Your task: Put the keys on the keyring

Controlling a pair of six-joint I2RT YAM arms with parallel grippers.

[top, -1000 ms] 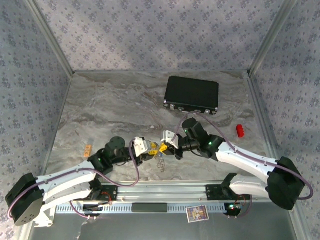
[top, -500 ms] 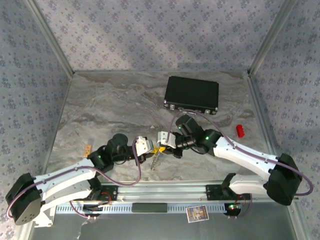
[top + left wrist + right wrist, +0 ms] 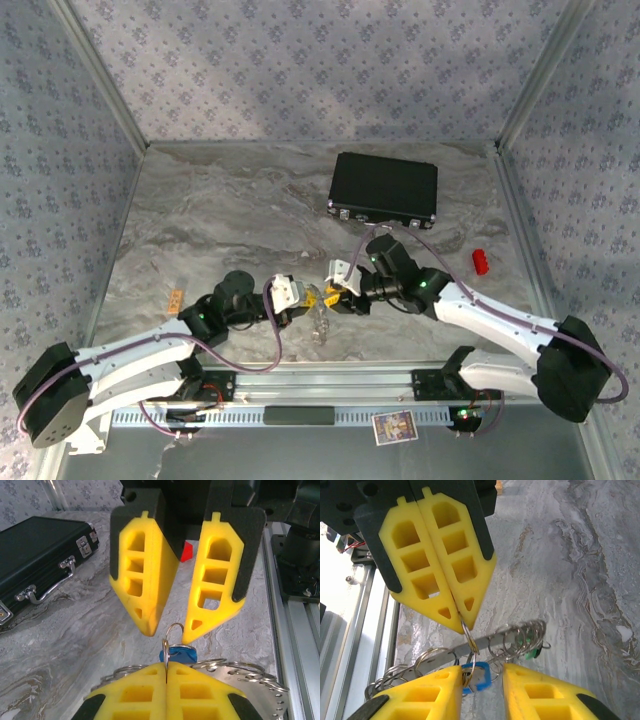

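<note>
pinching keyring [image 3: 517, 636], left tool [image 3: 462, 621], black case [image 3: 384, 189] behind

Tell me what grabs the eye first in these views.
Two yellow grippers sit nose to nose at the front centre of the table. The left gripper is shut on a wire loop, and the right gripper is open. Between them are the blue key and the keyring.

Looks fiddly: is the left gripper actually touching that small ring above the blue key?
Touching. Left wrist view: the shut left gripper pinches the small ring.
</note>
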